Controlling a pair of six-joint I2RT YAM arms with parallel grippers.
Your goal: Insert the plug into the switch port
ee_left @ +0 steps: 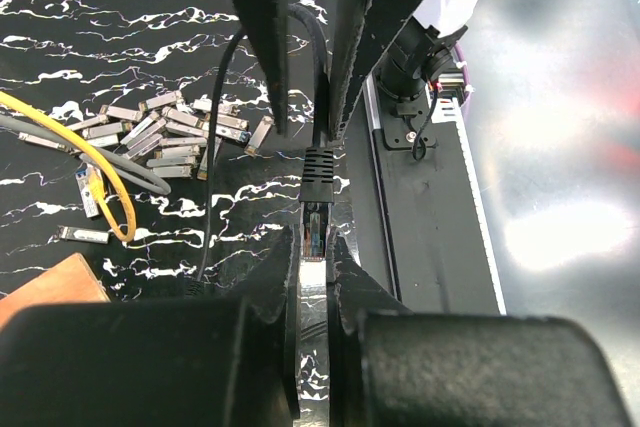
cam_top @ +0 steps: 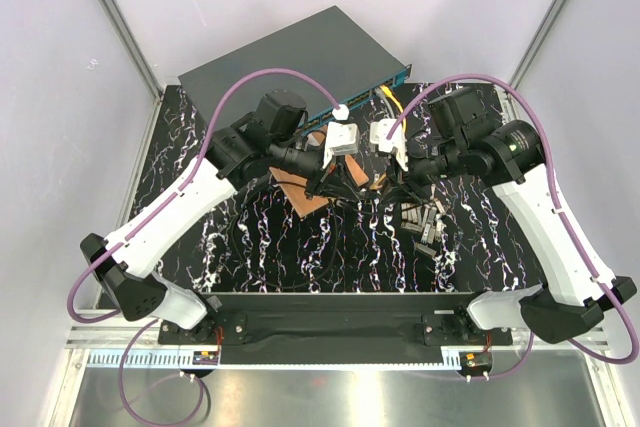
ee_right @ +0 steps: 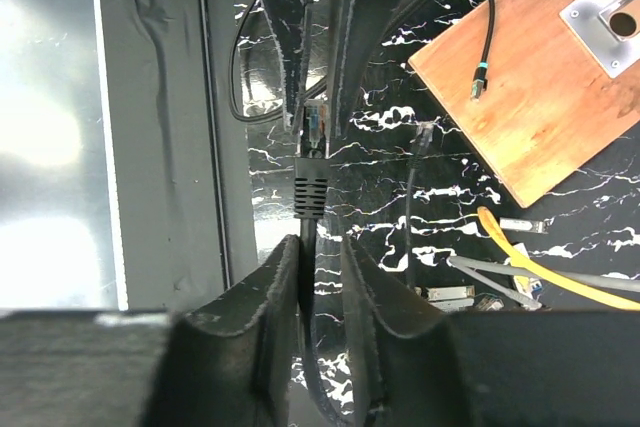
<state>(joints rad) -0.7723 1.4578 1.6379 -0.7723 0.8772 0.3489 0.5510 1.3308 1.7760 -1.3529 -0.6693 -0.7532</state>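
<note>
Plain white panel walls (cam_top: 60, 147) enclose a table topped in black marble-patterned sheet with white veins (cam_top: 330, 257), framed by slanting grey aluminium corner posts (cam_top: 120, 22); soft light leaves a bright glare on the brushed grey metal surface (cam_top: 330, 397) at the near edge

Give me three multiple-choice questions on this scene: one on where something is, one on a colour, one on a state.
1. The pile of small metal modules lies: A on the switch; B on the marbled table; C on the wooden board.
2. The boot behind the plug is: A black; B yellow; C red.
3. The left gripper is: A open and empty; B shut on the plug; C shut on a yellow cable.
Answers: 1 B, marbled surface shows under them; 2 A, a black ribbed sleeve behind the clear plug; 3 B, its fingers pinch the plug.
</note>
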